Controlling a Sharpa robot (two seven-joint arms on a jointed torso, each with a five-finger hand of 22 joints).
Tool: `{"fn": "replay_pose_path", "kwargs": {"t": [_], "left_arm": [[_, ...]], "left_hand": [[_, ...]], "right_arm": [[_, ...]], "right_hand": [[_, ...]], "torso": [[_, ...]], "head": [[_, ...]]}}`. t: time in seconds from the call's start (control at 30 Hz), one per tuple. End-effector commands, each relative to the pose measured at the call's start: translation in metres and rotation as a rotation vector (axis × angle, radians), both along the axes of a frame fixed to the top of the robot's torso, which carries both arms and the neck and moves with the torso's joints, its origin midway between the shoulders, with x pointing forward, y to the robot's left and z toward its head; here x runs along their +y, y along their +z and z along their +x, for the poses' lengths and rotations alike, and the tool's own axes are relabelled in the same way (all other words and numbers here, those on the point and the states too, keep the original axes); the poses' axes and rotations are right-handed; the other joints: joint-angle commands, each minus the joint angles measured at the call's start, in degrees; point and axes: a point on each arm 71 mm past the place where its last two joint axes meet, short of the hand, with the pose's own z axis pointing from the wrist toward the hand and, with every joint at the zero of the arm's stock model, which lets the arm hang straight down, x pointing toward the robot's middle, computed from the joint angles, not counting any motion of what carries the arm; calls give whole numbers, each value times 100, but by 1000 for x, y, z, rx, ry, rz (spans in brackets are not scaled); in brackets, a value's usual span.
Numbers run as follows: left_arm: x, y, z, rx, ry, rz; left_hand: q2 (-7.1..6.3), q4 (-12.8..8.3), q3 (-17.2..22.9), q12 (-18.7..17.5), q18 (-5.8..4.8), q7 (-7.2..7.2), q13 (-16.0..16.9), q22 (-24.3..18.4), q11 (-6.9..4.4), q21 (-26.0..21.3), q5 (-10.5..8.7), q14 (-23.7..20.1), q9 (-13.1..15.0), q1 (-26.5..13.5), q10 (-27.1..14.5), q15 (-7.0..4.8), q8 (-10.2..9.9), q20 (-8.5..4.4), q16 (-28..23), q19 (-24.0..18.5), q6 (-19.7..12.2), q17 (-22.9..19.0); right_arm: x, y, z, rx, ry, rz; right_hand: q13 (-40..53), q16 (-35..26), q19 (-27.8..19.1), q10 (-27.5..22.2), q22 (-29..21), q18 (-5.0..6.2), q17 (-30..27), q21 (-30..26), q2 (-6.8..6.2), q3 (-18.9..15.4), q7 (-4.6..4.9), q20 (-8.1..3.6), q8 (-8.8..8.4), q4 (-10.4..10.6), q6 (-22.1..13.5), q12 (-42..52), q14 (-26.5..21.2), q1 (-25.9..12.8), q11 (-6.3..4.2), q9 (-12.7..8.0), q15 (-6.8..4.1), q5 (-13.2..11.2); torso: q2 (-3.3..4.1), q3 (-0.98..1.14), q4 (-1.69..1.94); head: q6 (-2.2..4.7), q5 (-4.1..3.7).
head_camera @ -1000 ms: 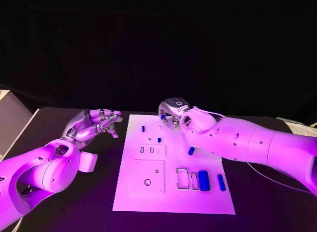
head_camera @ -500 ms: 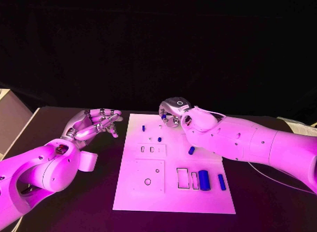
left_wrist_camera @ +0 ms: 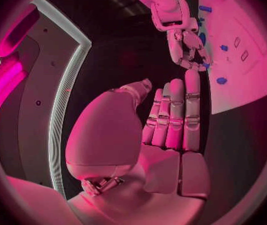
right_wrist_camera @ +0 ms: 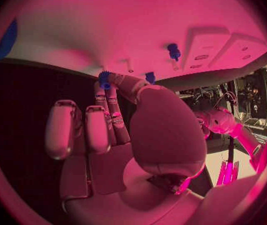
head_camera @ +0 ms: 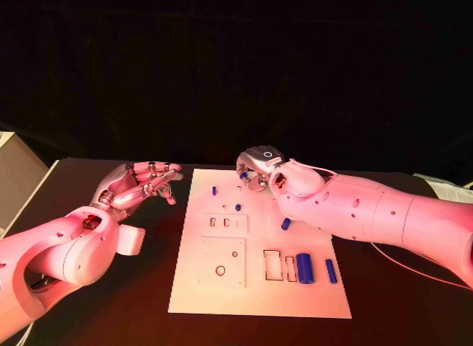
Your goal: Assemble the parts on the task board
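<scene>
1. Right hand [head_camera: 266,168]: at far end of task board [head_camera: 195,288], thumb and finger pinching small blue part [right_wrist_camera: 104,78].
2. Part: likely light, rigid, slick; best taken round its sides.
3. Left hand [head_camera: 141,184]: beside board, fingers loosely curled, holding nothing.

The flat white rectangular task board [head_camera: 259,288] lies in the middle of the black table [head_camera: 143,303], between the two arms. The left silver hand [head_camera: 141,184] hangs over the table just left of the board's far left corner, and the right silver hand [head_camera: 259,170] is over the board's far edge, pinching a small blue peg [head_camera: 243,174]. A large blue cylinder [head_camera: 304,268] and a slim blue bar [head_camera: 330,271] lie side by side on the board's near right part, right of two rectangular slots [head_camera: 272,264].
</scene>
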Motion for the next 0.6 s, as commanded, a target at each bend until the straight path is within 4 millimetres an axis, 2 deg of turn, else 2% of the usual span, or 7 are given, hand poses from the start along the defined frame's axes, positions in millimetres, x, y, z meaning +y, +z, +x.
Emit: {"fn": "replay_pose_path", "kwargs": {"t": [0.03, 0.17, 0.27, 0.43, 0.6], "left_arm": [[-2, 1, -1, -7, -19, -4], [-2, 1, -1, -7, -19, -4], [-3, 2, -1, -7, -23, -5], [-2, 2, -1, -7, -20, -4], [-3, 2, -1, -6, -22, -4]], "left_hand": [[2, -15, 30, -22, 71, -8, 10, 8, 7, 19, 17, -33, 6, -10, -18, 7, 26, 5, -28, -32, -45, -6], [2, -15, 30, -22, 71, -8, 10, 8, 7, 19, 17, -33, 6, -10, -18, 7, 26, 5, -28, -32, -45, -6], [2, -15, 30, -22, 71, -8, 10, 8, 7, 19, 17, -33, 6, -10, -18, 7, 26, 5, -28, -32, -45, -6], [2, -15, 30, -22, 71, -8, 10, 8, 7, 19, 17, -33, 6, -10, -18, 7, 26, 5, -28, -32, -45, -6], [2, -15, 30, -22, 71, -8, 10, 8, 7, 19, 17, -33, 6, -10, -18, 7, 26, 5, -28, -32, -45, -6]], "right_arm": [[0, -5, -1, 22, 1, -28], [-4, -5, 2, 18, -11, -30], [-9, -5, 5, 16, -22, -29], [-8, -5, 5, 20, -16, -29], [-3, -6, 2, 27, -4, -30]], "right_hand": [[253, 32, -9, 229, 9, -84, -2, 27, 3, -12, 8, -7, -14, -18, -38, 31, 211, -57, -216, 8, -26, 22], [257, 28, -17, 218, -5, -81, -15, 14, -19, -25, 9, -4, -21, -11, -52, 20, 206, -86, -212, 18, -24, 10], [245, 24, -30, 104, -16, -79, -34, -1, -75, -27, 34, 12, -79, 10, -150, -22, 194, -149, -179, 24, 1, -10], [237, 28, -33, 58, -14, -79, -34, -4, -93, -25, 43, 22, -95, 21, -173, -26, 192, -172, -165, 32, 12, -13], [236, 29, -34, 52, -11, -80, -35, -2, -98, -27, 43, 26, -96, 29, -174, -22, 191, -185, -162, 37, 16, -22]], "torso": [[5, -2, -1], [4, 0, -1], [3, -13, 12], [7, 3, -11], [6, -7, 5]], "head": [[-2, 5], [2, 3], [9, 0], [-1, 32], [-9, 9]]}}
